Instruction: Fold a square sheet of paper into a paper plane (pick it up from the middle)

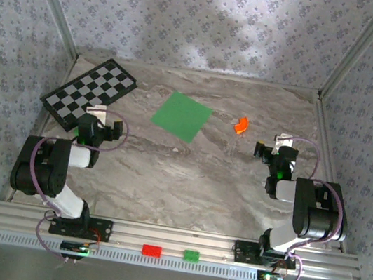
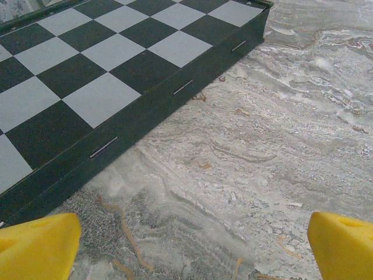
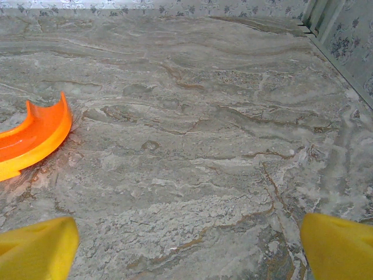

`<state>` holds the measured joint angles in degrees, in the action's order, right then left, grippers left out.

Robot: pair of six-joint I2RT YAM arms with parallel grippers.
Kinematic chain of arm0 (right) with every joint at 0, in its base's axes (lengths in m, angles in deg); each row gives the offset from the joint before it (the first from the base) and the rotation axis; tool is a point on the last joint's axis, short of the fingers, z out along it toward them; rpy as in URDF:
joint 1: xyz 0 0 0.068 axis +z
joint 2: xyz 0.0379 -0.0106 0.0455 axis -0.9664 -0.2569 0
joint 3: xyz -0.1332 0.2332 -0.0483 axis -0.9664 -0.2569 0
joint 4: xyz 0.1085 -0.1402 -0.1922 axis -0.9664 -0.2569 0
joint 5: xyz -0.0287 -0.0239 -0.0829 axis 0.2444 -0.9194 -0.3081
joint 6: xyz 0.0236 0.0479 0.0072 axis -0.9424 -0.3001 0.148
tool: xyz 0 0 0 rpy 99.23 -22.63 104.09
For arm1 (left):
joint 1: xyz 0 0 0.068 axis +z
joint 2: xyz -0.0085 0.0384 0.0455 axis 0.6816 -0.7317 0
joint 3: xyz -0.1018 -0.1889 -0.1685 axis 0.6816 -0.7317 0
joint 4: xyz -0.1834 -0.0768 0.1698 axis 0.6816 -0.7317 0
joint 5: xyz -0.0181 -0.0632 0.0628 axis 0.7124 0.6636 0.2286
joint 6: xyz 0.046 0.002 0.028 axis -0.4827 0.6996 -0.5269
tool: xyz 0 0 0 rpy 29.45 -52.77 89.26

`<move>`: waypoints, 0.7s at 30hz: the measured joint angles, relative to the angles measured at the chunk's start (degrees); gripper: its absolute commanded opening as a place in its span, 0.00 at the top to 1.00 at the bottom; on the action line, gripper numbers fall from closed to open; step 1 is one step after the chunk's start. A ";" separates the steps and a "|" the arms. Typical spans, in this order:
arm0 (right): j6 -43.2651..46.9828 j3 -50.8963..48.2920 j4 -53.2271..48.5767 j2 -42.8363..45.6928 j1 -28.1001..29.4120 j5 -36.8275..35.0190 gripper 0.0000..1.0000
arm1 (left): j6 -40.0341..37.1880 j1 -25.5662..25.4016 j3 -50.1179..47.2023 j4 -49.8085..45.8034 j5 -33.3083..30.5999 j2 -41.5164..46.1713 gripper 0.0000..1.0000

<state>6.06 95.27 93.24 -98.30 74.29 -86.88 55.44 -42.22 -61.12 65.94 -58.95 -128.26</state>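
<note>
While the square sheet of paper [image 1: 182,116] lies flat on the desk [image 1: 188,176], between checkered board [image 1: 89,92] and orange curved piece [image 1: 241,124], left claw [image 2: 192,245] and right claw [image 3: 189,245] hang wide open and empty either side, apparently parked clear for a reach to its middle.

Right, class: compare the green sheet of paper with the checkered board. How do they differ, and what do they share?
Colour: the square sheet of paper is plain green; the checkered board is black-and-white. Size: the paper is smaller than the board. Thickness: the board shows a dark side wall; the paper looks thin. Shared: both are four-sided and lie flat on the table, askew to its edges.
</note>
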 measured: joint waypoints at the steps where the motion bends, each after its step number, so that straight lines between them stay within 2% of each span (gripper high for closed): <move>1: 0.00 0.00 0.00 0.00 0.00 0.00 0.00 | 0.00 0.00 0.00 0.00 0.02 0.00 0.00; 21: 0.00 -0.02 0.37 -0.17 -0.28 1.86 0.01 | 0.00 0.00 0.00 0.00 0.26 0.00 0.00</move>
<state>6.06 95.25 93.61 -98.48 74.01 -85.02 55.44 -42.22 -61.12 65.94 -58.69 -128.26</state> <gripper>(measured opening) 0.995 0.997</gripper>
